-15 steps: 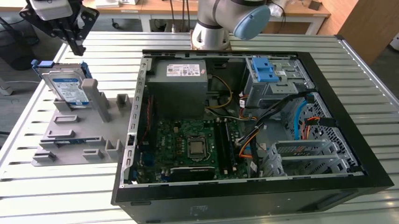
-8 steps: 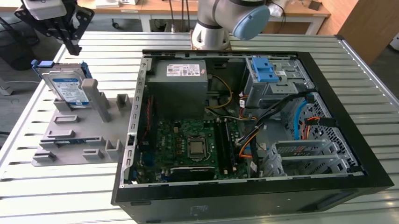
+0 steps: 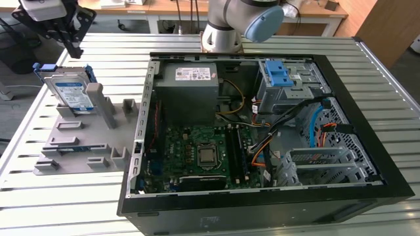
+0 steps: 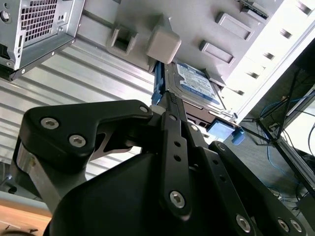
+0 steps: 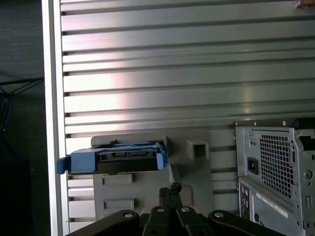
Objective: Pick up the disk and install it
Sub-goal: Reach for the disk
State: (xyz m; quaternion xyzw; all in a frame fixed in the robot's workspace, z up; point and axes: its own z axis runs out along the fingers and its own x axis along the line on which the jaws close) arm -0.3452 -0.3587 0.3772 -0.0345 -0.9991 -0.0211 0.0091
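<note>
Disk (image 3: 74, 93): flat silver rectangle, blue plastic frame

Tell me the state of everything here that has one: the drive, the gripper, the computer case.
Silver hard drive in a blue plastic carrier frame: standing on edge in the grey holder, not gripped.
Black gripper: above the drive, jaws closed, holding nothing.
Black computer tower case: lying on its side, side panel off.

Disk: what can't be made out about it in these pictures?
- Exterior view: the lower end of the disk, sunk in the grey holder behind its post.
- Second wrist view: its near edge, partly covered by the gripper.
- First wrist view: its label face, since it is seen edge-on.
</note>
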